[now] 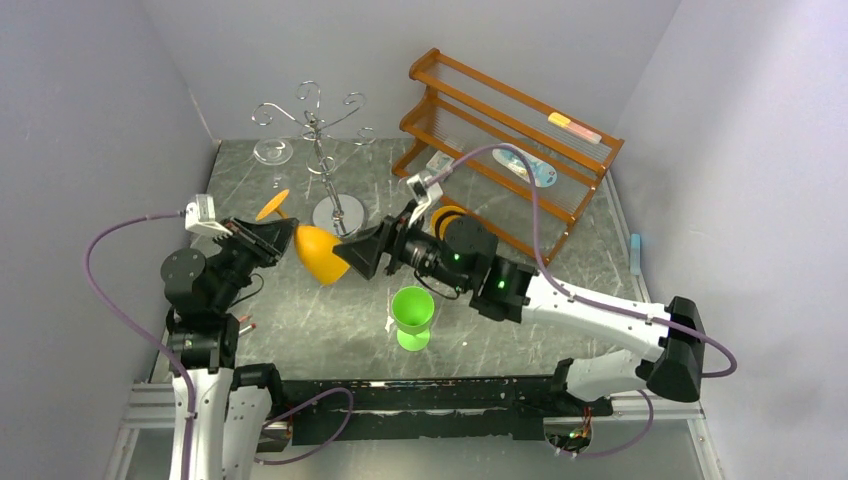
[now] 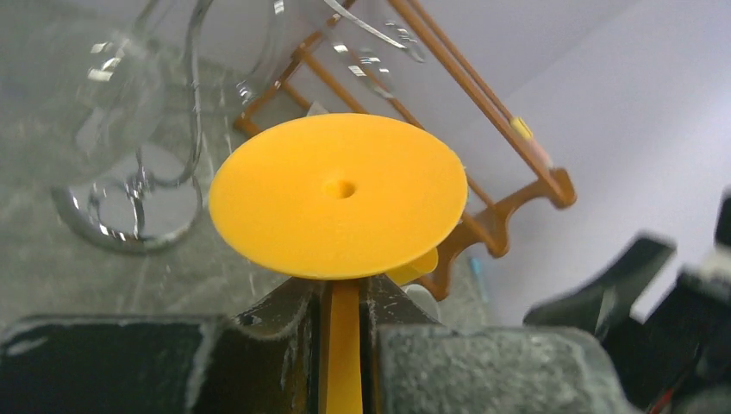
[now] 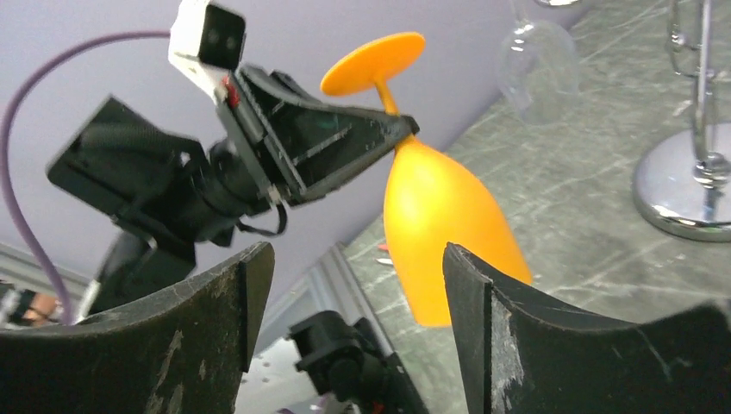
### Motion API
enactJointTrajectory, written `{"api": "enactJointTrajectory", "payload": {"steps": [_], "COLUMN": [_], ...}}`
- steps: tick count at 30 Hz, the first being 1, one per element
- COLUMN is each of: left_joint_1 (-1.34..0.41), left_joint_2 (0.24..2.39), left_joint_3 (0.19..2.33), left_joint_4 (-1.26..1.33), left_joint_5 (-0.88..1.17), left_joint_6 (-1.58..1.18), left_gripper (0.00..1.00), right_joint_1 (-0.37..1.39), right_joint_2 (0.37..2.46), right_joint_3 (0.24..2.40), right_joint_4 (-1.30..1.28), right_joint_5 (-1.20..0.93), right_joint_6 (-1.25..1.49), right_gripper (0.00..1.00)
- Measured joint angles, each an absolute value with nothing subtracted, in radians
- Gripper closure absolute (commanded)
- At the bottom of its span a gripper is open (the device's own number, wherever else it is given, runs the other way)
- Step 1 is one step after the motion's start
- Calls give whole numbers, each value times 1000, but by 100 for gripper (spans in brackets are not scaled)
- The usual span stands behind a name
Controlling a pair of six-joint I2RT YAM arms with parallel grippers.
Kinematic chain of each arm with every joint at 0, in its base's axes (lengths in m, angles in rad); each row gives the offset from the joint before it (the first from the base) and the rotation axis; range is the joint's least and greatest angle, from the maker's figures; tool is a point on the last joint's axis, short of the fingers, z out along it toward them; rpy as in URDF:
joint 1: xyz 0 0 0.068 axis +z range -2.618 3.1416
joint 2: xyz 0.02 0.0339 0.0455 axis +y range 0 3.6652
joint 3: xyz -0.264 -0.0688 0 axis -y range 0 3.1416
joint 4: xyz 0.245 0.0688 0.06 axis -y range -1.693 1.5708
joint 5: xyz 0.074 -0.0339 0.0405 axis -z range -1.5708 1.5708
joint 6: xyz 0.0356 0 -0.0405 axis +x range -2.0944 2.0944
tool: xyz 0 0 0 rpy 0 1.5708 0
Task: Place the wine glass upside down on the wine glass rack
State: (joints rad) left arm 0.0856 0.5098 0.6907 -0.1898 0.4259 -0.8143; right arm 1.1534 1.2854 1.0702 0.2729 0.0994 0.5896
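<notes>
The brown wooden shelf [image 1: 510, 150] stands to the right of the wine glass rack [image 1: 322, 165], and a clear glass [image 1: 272, 152] hangs upside down from a scroll arm on the left side of the rack. In front of the rack's round base, the left gripper [image 1: 285, 240] is clamped on the thin stem of the orange wine glass [image 1: 318, 255]. The glass is in the air, tilted, with foot up and bowl down, and the right gripper [image 1: 345, 255] has its jaws wide apart just beside the bowl. A small green cup [image 1: 412, 315] stands further in front of the rack, to the right.

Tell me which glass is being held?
The orange glass, gripped by its stem in the left pincer. The green glass stands on the table; the clear glass hangs on the rack.
</notes>
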Motion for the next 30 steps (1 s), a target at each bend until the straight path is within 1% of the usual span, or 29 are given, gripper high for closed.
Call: {"api": "enactJointTrajectory", "payload": {"steps": [4,11,14,19,23,30], "left_joint_1": [85,81,81,75,75,69], "left_joint_2": [476,491,508,514,514,512], "left_joint_3": [700,713,736,768,772,772], "left_joint_4": [-140,-121,-134,-151,-160,-170], "left_joint_5": [516,700,772,845,885,910], "left_joint_6": [-608,-350,-261,-165,-121,-82], "left_gripper": [95,95,95,95,95,95], "right_joint_1": [1116,1116,1116,1109,1092,1065], "right_joint_2": [1315,1382,1407,1454,1462,1472], "right_joint_3": [1173,1300,1333,1386,1382,1380], "right_joint_4": [204,146,133,84,76,77], "right_joint_5": [1,-101,-111,-96,-78,-78], "right_joint_6": [679,813,857,931,994,1066], "right_gripper": [24,25,28,39,47,53]}}
